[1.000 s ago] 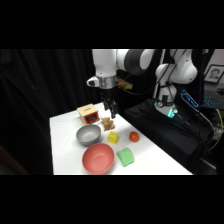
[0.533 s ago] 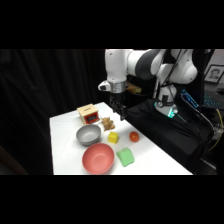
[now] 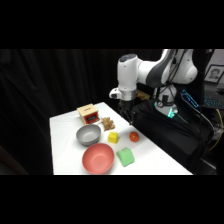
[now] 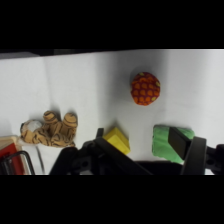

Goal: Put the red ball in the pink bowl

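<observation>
Red ball [image 3: 134, 136] is sitting on the white table [image 3: 65, 145], right of centre in the side view, apart from pink bowl [image 3: 98, 158] at lower centre; gripper [image 3: 130, 119] is hanging above it, grip state unclear | wrist view: red ball [image 4: 145, 88] is lying upper right, yellow cube [image 4: 117, 138] and green block [image 4: 166, 142] below it.

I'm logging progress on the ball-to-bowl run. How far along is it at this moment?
Nothing is finished yet: the red ball lies on the table, apart from the pink bowl, which holds nothing. In hand: the gripper hangs above the table just behind the ball, carrying nothing. Left: coming down on the ball, grasping it, carrying it past the yellow cube and releasing it into the bowl.
</observation>
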Robot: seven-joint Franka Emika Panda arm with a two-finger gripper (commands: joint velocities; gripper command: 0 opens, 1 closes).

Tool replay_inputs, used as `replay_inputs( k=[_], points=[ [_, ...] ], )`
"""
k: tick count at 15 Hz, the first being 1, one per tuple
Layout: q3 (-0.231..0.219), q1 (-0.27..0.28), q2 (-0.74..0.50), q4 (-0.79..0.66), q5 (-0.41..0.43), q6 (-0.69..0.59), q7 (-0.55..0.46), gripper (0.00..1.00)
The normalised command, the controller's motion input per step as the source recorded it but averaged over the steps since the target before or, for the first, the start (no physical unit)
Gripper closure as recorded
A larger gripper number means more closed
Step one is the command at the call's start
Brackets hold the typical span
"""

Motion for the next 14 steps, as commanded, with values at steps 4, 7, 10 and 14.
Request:
replay_inputs(
  k=[4, 7, 10, 14],
  points=[
    [0.040, 0.041, -0.12, -0.25, -0.020, 0.32, 0.11, 0.00],
    [0.044, 0.046, -0.05, -0.23, -0.030, 0.36, 0.12, 0.00],
    [0.036, 0.032, 0.11, -0.12, -0.085, 0.39, 0.13, 0.00],
    [0.004, 0.025, 0.25, 0.00, -0.191, 0.38, 0.19, 0.00]
  ],
)
